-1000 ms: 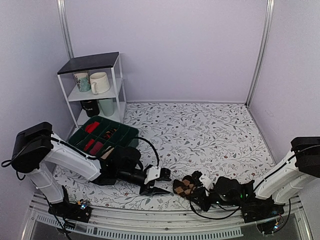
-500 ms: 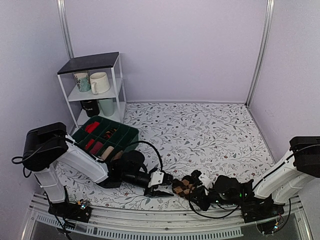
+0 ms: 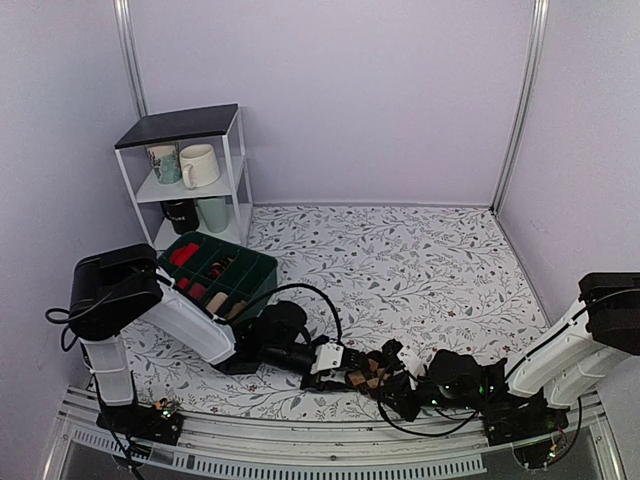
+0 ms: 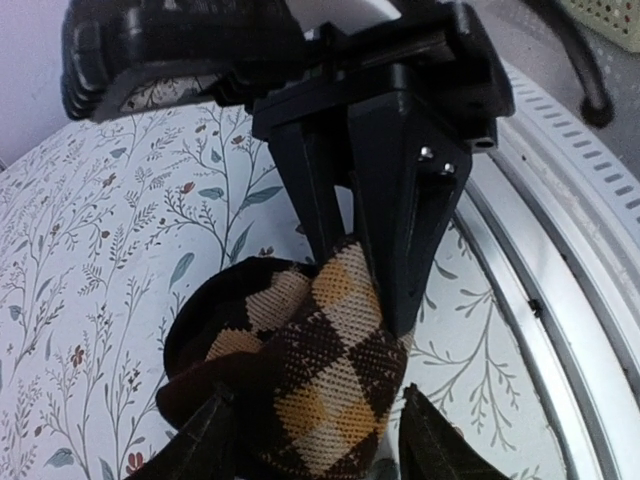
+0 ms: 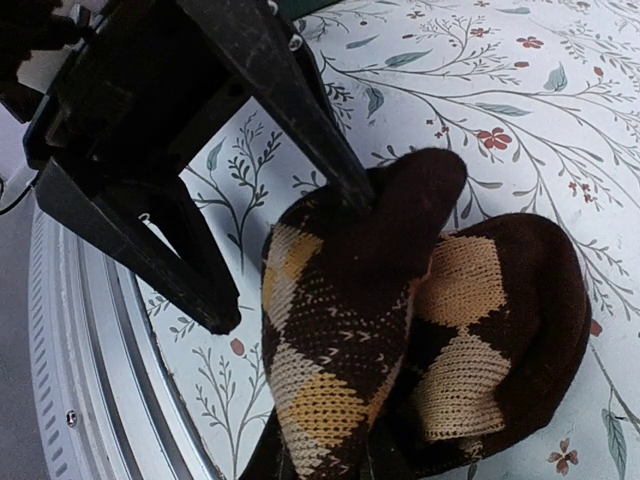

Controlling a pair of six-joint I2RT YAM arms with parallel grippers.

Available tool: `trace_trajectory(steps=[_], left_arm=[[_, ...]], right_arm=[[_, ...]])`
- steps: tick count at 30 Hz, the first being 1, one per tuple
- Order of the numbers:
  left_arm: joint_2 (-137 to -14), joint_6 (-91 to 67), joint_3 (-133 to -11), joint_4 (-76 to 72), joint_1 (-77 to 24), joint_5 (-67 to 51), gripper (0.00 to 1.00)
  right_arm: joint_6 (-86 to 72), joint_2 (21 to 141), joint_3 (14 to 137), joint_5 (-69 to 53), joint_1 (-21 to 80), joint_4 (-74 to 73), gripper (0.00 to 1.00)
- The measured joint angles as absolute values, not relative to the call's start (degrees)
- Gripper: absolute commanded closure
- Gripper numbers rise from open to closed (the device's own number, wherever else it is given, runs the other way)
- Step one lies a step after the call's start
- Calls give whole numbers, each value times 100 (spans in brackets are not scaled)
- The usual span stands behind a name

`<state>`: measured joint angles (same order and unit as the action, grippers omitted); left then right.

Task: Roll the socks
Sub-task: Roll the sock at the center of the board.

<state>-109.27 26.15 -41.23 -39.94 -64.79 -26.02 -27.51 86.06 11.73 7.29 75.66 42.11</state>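
Note:
The socks point(image 3: 371, 371) are a brown, tan and yellow argyle bundle lying on the floral tabletop near the front edge. My right gripper point(image 3: 393, 384) is shut on one end of it; in the right wrist view the sock point(image 5: 340, 330) rises from between my fingers point(image 5: 330, 466). My left gripper point(image 3: 346, 361) is open and its two fingers straddle the other end of the bundle. In the left wrist view the sock point(image 4: 320, 370) sits between my spread fingertips point(image 4: 320, 450), and the right gripper's black fingers point(image 4: 390, 230) pinch it from the far side.
A green divided tray point(image 3: 256, 263) holding red and dark rolled items stands at the left. Behind it is a white shelf point(image 3: 190, 125) with mugs. The metal front rail point(image 3: 300, 455) runs just below both grippers.
My left arm has reached right along the front edge, and its open fingers have come around the sock bundle. The right gripper has stayed in place, holding the sock.

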Motion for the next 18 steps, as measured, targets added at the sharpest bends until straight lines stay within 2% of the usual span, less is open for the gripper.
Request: trace_trajectory(steps=[8, 13, 16, 17, 18], left_arm=[[-11063, 2700, -4506, -3330, -6530, -2561, 49], [-11166, 2674, -4650, -3089, -6615, -2368, 55], [-11242, 2593, -4814, -2880, -6648, -2303, 63], [-11253, 2552, -4847, -2803, -6652, -2292, 68], [-11260, 2526, -4880, -2720, -6659, -2281, 77]], right_arm=[[-2775, 8606, 1170, 674, 7531, 4209, 99], [-2788, 8604, 1170, 628, 7491, 4209, 99], [-2790, 8582, 1162, 574, 7454, 4200, 99], [-2790, 8573, 1157, 543, 7439, 4187, 99], [-2790, 8554, 1155, 521, 7415, 4174, 99]])
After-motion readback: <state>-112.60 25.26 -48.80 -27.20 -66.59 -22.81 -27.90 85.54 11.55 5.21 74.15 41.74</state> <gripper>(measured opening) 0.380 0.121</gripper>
